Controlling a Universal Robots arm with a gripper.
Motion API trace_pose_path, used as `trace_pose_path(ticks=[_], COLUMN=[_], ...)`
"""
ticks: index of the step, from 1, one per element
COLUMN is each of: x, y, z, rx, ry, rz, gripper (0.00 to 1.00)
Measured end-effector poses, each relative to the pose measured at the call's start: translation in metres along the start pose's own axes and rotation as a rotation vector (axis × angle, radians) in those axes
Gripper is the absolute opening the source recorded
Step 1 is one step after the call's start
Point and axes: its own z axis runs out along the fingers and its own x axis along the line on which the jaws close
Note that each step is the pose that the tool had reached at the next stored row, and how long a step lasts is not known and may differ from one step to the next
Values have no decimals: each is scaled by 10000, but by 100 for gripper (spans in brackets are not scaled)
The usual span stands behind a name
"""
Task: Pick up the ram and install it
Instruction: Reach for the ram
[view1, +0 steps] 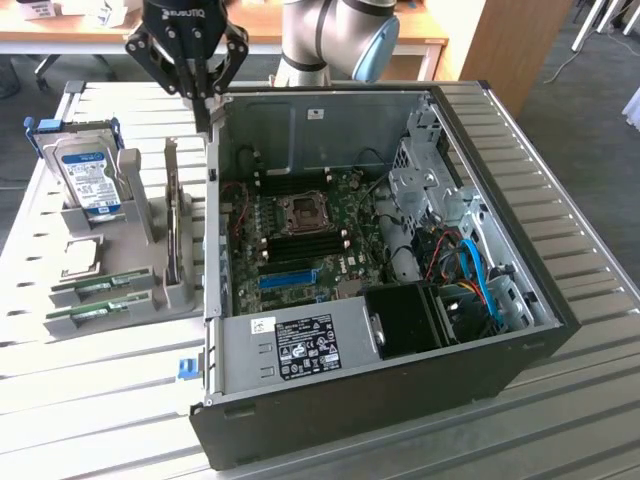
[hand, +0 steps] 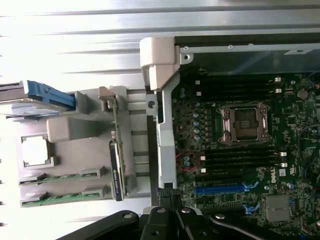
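We look across a pale ribbed metal table (view1: 570, 210), brightly lit; behind it stands a wooden desk (view1: 262, 25), with dark grey carpet (view1: 590, 100) alongside.

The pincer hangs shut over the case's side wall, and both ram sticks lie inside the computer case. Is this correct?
No: both ram sticks lie in the grey holder outside the computer case, as the exterior view shows. The pincer does hang shut over its side wall.

We see our gripper (hand: 169, 194), fingers pressed together, just over the case wall (hand: 165, 130). Outside that wall, two ram sticks (hand: 62, 178) lie in the grey holder (hand: 75, 131), well apart from the gripper. Inside the wall sits the motherboard's processor socket (hand: 245, 122).
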Motion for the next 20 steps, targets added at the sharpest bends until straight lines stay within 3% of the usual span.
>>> trace_pose_path(ticks=[20], x=[453], y=[-36], z=[-11], rx=[-1], ry=[0], rz=[1], gripper=[11])
